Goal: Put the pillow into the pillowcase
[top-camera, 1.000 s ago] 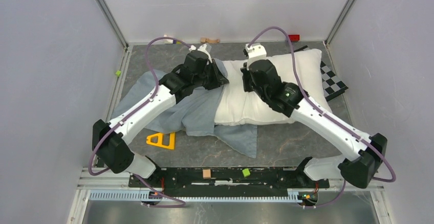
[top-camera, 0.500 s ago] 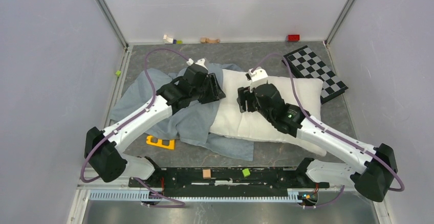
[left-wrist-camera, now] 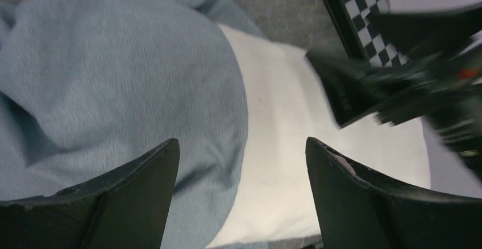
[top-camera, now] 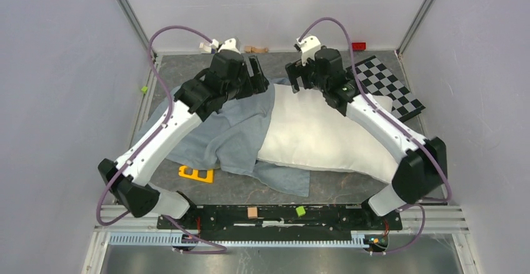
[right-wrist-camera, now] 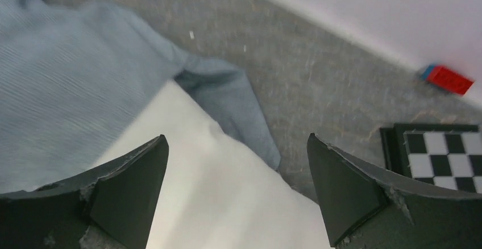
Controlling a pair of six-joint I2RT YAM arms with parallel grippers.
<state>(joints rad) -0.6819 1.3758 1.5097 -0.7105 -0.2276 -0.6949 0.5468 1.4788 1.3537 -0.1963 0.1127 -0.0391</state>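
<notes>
The white pillow (top-camera: 319, 133) lies across the middle of the table. Its left end is covered by the wrinkled blue-grey pillowcase (top-camera: 225, 130), and a flap of that cloth shows under its near edge. My left gripper (top-camera: 259, 77) hangs open above the far edge of the pillowcase. My right gripper (top-camera: 294, 77) hangs open just beside it, above the pillow's far left corner. In the left wrist view the open gripper (left-wrist-camera: 240, 141) frames the seam between pillowcase (left-wrist-camera: 113, 90) and pillow (left-wrist-camera: 284, 146). In the right wrist view the gripper (right-wrist-camera: 236, 137) is open over the pillow (right-wrist-camera: 216, 192), holding nothing.
A black-and-white checkered board (top-camera: 390, 86) lies at the back right, partly under the pillow. A yellow piece (top-camera: 197, 174) sits by the pillowcase's near edge. A red block (top-camera: 359, 45) and small wooden pieces (top-camera: 255, 49) lie along the back wall. Side walls stand close.
Both grippers went from shut to open and moved toward the back wall. The pillow and pillowcase dropped back onto the table, the pillow lying nearer and more tilted.
</notes>
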